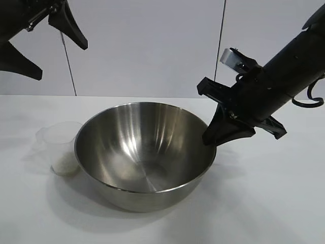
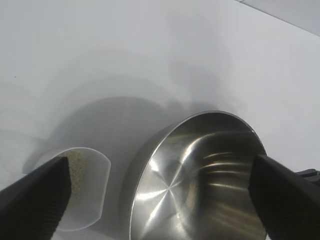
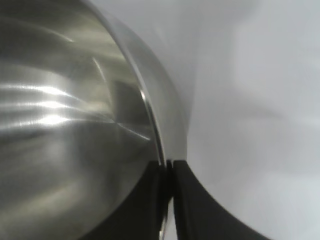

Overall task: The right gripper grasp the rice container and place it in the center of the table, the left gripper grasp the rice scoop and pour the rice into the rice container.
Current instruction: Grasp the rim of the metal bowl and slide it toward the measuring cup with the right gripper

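Note:
The rice container (image 1: 144,152), a large shiny steel bowl, rests on the white table (image 1: 269,203) near its middle. My right gripper (image 1: 209,141) is shut on the bowl's right rim, one finger inside the wall and one outside; the right wrist view shows the rim (image 3: 155,135) pinched between the fingers of that gripper (image 3: 167,165). The rice scoop (image 1: 60,147), a small clear cup with white rice (image 1: 65,163) in its bottom, stands just left of the bowl. My left gripper (image 1: 51,46) hangs open high at the upper left, above scoop (image 2: 82,187) and bowl (image 2: 200,180).
A pale wall with vertical panel seams (image 1: 68,61) rises behind the table. Bare tabletop lies in front of the bowl and to its right.

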{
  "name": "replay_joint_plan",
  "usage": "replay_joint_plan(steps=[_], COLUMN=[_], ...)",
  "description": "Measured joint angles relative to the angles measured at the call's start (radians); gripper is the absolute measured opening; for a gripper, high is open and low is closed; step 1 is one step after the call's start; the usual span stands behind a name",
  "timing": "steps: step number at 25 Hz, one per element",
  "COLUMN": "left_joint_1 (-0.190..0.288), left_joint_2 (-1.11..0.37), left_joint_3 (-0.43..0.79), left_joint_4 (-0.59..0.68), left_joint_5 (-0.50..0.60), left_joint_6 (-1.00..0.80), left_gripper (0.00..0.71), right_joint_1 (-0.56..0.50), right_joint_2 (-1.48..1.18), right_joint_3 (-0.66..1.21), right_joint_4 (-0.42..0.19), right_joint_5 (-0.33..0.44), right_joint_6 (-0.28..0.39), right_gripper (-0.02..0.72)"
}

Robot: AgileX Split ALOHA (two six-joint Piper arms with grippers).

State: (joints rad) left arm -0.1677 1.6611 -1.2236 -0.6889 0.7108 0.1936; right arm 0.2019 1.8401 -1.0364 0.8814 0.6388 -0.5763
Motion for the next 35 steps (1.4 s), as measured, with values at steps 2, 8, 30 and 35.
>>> replay_joint_plan(steps=[2,8,30,35], left_joint_1=[0.000,0.000,0.000,0.000], left_joint_2=[0.000,0.000,0.000,0.000], left_joint_3=[0.000,0.000,0.000,0.000], left_joint_4=[0.000,0.000,0.000,0.000], left_joint_5=[0.000,0.000,0.000,0.000], left_joint_6=[0.000,0.000,0.000,0.000], left_gripper=[0.694,0.694,0.694,0.694], right_joint_1=[0.000,0.000,-0.006,-0.008], right_joint_2=[0.000,0.000,-0.047,-0.060], right_joint_3=[0.000,0.000,-0.101,-0.259], right_joint_4=[-0.006,-0.039,-0.108,-0.380], right_joint_5=[-0.011,-0.011,0.070,0.214], right_joint_6=[0.004,0.030,0.100,0.269], right_gripper=[0.022,0.020,0.581,0.581])
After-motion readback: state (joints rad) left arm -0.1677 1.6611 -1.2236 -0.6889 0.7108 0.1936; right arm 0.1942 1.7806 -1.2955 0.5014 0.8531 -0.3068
